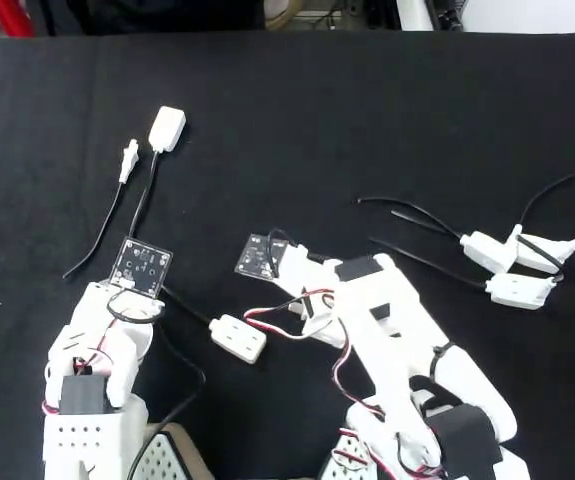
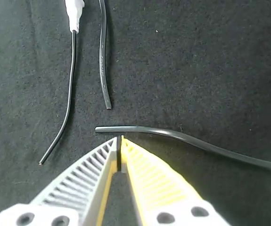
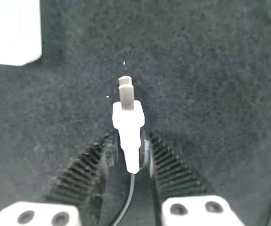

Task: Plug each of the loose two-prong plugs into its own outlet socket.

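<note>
Near edge: right tool (image 3: 126, 141) stands open around a plug's body, prongs forward, short of the socket (image 1: 239, 338); not yet inserted. Left tool (image 2: 120, 143) clenched, apparently empty, a cable (image 2: 126, 128) just beyond it. Toward the far left corner, a second plug (image 1: 128, 158) lies beside a second socket (image 1: 167, 128), unmated. Right edge: white connectors (image 1: 489, 252) tangled; whether mated cannot be told.
</note>
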`<move>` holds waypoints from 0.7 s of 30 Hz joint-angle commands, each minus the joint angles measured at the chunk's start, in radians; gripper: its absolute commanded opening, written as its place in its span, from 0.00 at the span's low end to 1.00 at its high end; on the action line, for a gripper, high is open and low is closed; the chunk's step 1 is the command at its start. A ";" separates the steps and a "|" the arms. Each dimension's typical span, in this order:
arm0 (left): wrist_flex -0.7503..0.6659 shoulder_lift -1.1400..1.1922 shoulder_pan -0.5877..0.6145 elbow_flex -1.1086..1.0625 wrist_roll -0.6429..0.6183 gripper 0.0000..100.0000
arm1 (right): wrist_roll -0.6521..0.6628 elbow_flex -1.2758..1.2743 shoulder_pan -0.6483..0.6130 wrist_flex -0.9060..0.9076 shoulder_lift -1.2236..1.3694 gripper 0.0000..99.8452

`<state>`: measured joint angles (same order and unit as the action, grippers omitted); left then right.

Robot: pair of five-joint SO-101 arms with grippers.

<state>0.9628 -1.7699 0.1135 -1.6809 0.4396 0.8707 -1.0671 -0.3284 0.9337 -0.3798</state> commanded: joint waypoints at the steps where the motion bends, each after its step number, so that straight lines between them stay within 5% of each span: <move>1: -0.014 0.000 -0.010 -0.016 0.009 0.03 | -0.006 0.028 -0.014 -0.014 0.001 0.09; 21: -0.014 0.000 -0.008 -0.018 0.009 0.03 | -0.049 0.007 -0.031 -0.057 -0.004 0.01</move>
<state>0.9628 -1.7699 0.1135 -1.6809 0.4396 0.8324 -1.0671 -0.3468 0.8846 -0.3798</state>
